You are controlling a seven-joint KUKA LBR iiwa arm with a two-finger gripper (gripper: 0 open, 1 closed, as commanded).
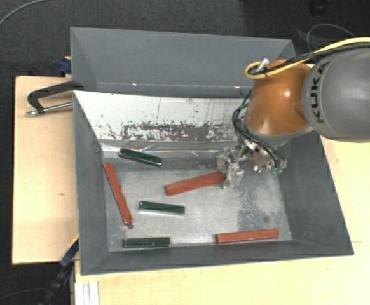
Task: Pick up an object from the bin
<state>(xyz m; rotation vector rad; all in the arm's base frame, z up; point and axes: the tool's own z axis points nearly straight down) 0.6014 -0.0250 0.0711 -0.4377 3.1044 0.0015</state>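
Just left of the claw (231,172) lies a red-brown bar (194,184), its near end right at the claw; open or closed, I cannot tell. A dark green bar (162,208) lies farther lower-left.

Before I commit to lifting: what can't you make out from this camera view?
- Camera view: the right end of the middle red bar is hidden under the gripper, so whether it is held is unclear.
- Camera view: part of the back wall of the bin is covered by the orange wrist cover.
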